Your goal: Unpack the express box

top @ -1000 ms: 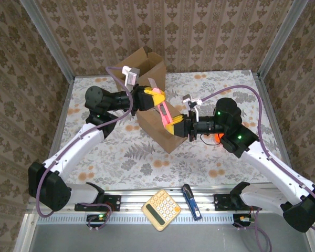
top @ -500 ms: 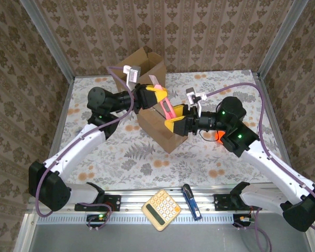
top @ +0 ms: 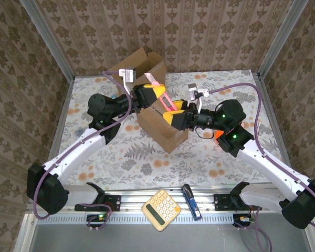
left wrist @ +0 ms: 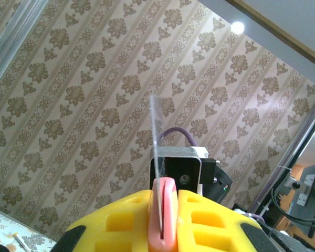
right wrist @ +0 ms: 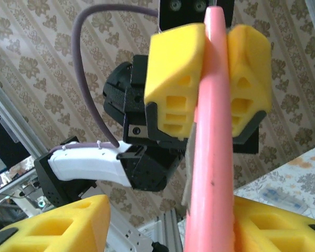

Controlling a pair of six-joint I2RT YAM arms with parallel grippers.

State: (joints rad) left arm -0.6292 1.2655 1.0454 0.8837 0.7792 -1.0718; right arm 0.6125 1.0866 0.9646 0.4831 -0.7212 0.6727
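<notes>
- Both arms have stayed over the middle of the table (top: 121,157) in the last second. The left arm (top: 79,147) has drawn its elbow back and the right arm (top: 262,157) has risen a little.
- The box (top: 163,135), brown cardboard, sits mid-table between the two wrists where it was before. Its far flaps stand open, and what is inside is hidden.
- A calculator (top: 161,210) lies on the near rail, well apart from the work.
- The left gripper (top: 156,92) is pressed tight on the pink handle of the knife (top: 166,101). It has carried the knife up and back, so the knife now hangs tilted above the box's top edge.
- The right gripper (top: 172,114) was clamped on the knife's lower end a second ago and now stands spread around it. In its wrist view one of the fingers (right wrist: 58,223) is well apart from the handle. The other is just beside it, and I cannot tell if it touches.
- The blade (left wrist: 155,136), thin and pale, sticks out of the handle past the left fingertips and points away from the box.
- My reading is that the knife has just passed to the left arm alone. That frees the right arm to back off and steady the box. Cutting or emptying has not yet begun, so most of the unpacking is left.
- The risk I see is the open jaws snagging the handle as they withdraw and twisting the knife in the left grip.
</notes>
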